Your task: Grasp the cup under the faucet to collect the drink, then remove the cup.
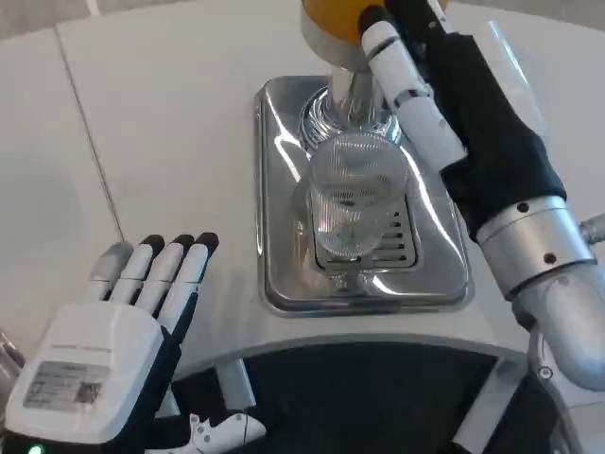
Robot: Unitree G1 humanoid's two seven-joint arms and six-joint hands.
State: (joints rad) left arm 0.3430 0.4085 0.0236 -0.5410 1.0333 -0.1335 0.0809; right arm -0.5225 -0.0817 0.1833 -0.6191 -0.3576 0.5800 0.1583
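One clear ribbed glass cup point(352, 203) stands upright, mouth up, on the one shiny metal drip tray point(284, 236) under the chrome faucet point(352, 95) on the white counter point(170, 142). The orange dispenser body point(331, 14) is cut off at the top edge. The left hand point(132, 322) rests with its fingers straight and a little apart, holding nothing. The right hand point(444, 85) reaches up beside the faucet; I cannot tell its grip.

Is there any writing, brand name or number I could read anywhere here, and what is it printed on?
None can be read.
Sticker on the white back of the left hand: lines of small print and a square code, too small and blurred to read.
Clear cup, shiny metal tray, right hand and white table: no writing visible.
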